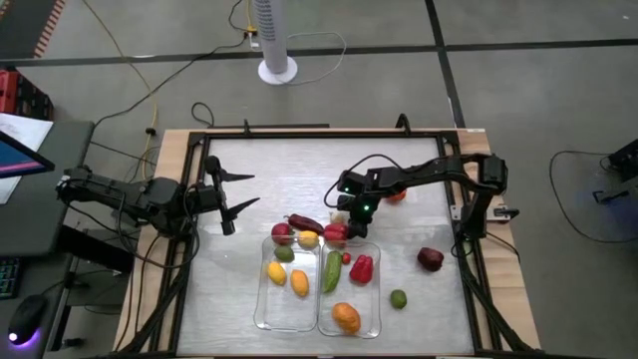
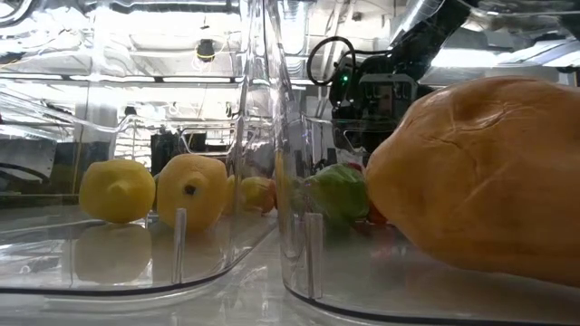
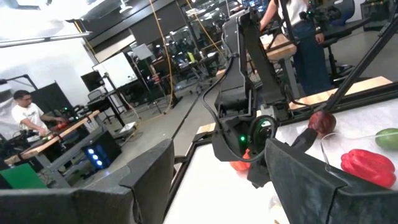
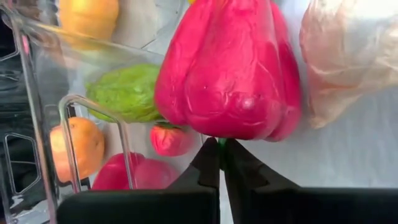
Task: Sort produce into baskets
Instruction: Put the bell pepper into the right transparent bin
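Two clear trays stand side by side near the table's front, the left (image 1: 267, 299) and the right (image 1: 375, 299). The left holds yellow, orange and green pieces. The right holds a green cucumber (image 1: 331, 271), a red pepper (image 1: 361, 267), a small strawberry and a sweet potato. My right gripper (image 1: 347, 223) is shut on another red pepper (image 1: 336, 234) at the right tray's far rim. My left gripper (image 1: 235, 193) is open and empty at the table's left side, its fingers showing in the left wrist view (image 3: 217, 180). My right gripper pinches the red pepper's green stem (image 4: 219, 142) between its two fingertips (image 4: 208, 163). The fingers slant down from the table's far right side. The pepper's body (image 4: 230, 68) lies beyond the fingertips, over the right tray's far rim. I cannot tell whether it is lifted clear.
A maroon eggplant (image 1: 304, 222), a red apple (image 1: 282, 233) and a yellow piece (image 1: 309, 239) lie at the trays' far rims. A whitish piece (image 4: 348, 56) lies beside the held pepper. A dark maroon piece (image 1: 430, 259) and a green lime (image 1: 398, 298) lie right of the trays.
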